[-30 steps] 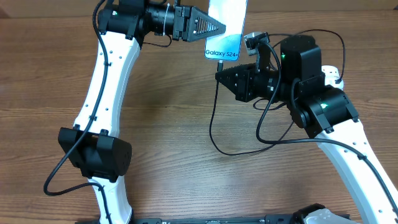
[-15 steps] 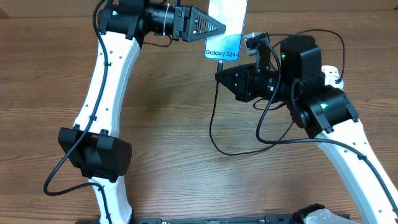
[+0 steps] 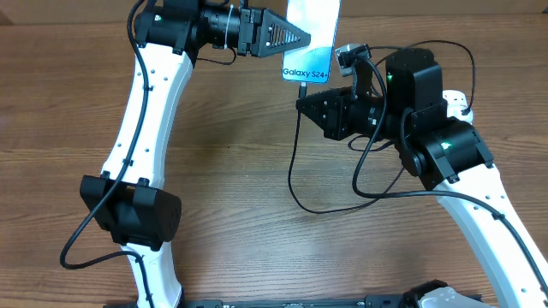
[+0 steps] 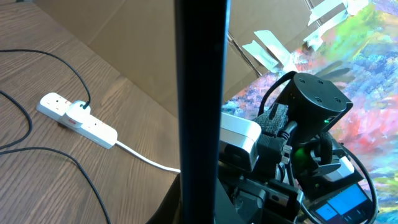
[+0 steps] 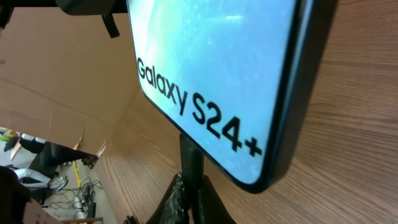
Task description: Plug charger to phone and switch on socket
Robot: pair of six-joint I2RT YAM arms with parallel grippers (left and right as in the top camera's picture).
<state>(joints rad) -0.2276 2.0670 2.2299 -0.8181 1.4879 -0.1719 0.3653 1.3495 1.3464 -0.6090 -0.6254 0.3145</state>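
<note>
While left gripper (image 3: pixel 301 38) clamps phone (image 3: pixel 312 26) edge, right gripper (image 3: pixel 300 102) pinches charger (image 5: pixel 190 163) tip against phone's lower end.

left arm (image 3: pixel 150 94): extended forward, wrist turned inward | left gripper (image 3: pixel 300 38): held level, pointed toward the right arm (image 3: pixel 484 201), jaws clamped shut | right arm: folded at the elbow, forearm angled inward | right gripper (image 3: pixel 301 102): pointed leftward, jaws pressed closed, placed just nearer than the left gripper

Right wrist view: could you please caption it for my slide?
Right claw holds charger tip at the phone's Galaxy S24+ end.
</note>
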